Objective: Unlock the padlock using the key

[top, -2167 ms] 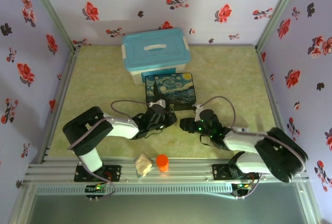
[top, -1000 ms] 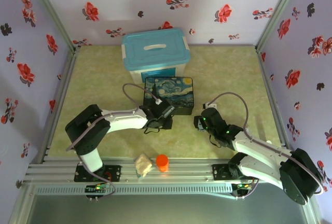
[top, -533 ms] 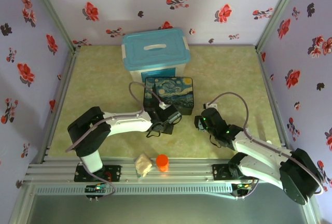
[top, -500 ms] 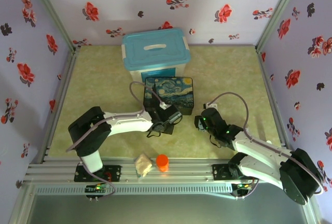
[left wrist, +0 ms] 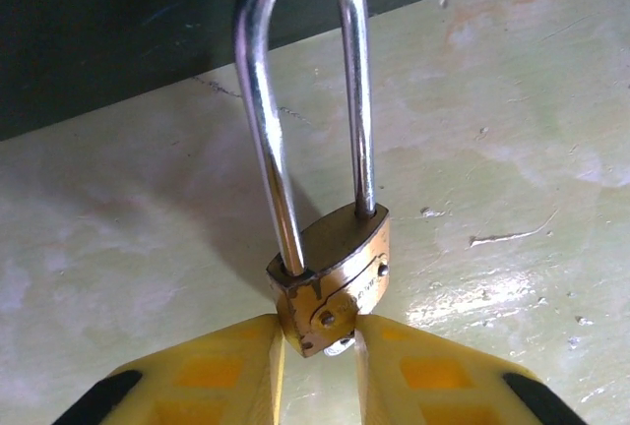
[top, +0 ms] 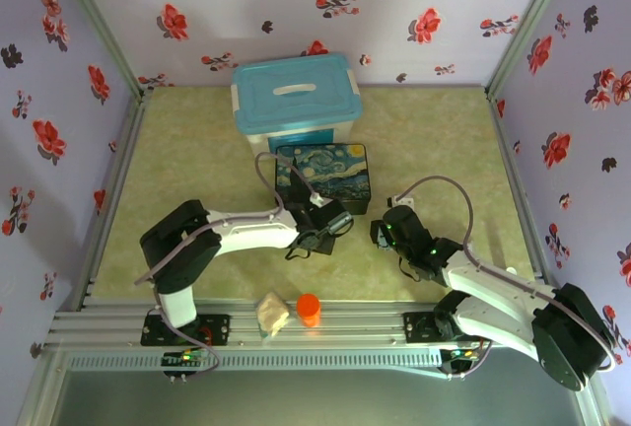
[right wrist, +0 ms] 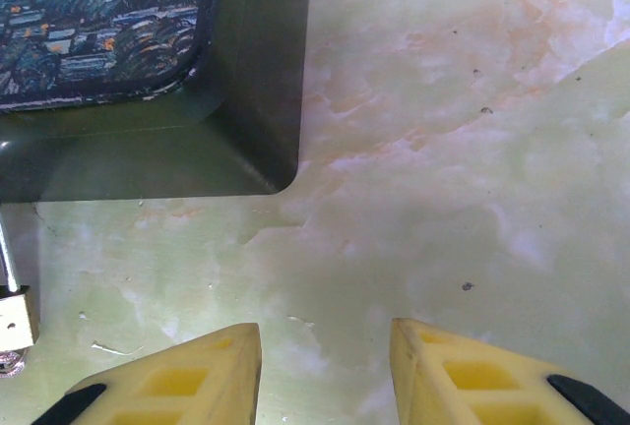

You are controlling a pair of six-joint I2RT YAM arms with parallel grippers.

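Padlock (left wrist: 335,268) hangs off the box (left wrist: 98,31) edge, left gripper (left wrist: 320,361) part open at its body; right gripper (right wrist: 325,341) gapes at 3 o'clock over bare table (right wrist: 472,150).

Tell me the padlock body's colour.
Brass-gold padlock, clearest in the left wrist view.

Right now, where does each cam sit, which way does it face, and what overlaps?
Top external: above and behind the bases, looking down on the table; both arms, left gripper, right gripper.
Left wrist: on the left arm, looking along its yellow fingers, part open at the padlock.
Right wrist: on the right arm, looking down past its open fingers at the painted box corner.
Shared: both wrist views catch the padlock and box side.
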